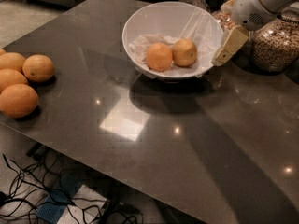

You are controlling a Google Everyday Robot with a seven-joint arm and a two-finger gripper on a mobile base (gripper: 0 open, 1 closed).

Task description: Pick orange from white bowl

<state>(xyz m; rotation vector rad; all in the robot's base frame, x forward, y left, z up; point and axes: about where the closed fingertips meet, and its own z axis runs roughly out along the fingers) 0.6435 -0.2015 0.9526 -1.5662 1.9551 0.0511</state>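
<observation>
The white bowl (pixel 140 22), lined with crumpled white paper, stands at the back middle of the dark table. Two fruits lie in it side by side. The orange (pixel 184 52), pale yellowish-orange, is the right one. A deeper, redder-orange fruit (pixel 159 56) touches it on the left. My gripper (pixel 224 52) hangs from the white arm at the upper right, just outside the bowl's right rim, level with the rim and pointing down and to the left. It holds nothing that I can see.
A cluster of several larger oranges (pixel 21 80) lies at the table's left edge. Glass jars of nuts (pixel 275 43) stand right behind the gripper. The table's front edge runs diagonally, with cables (pixel 28 190) on the floor below.
</observation>
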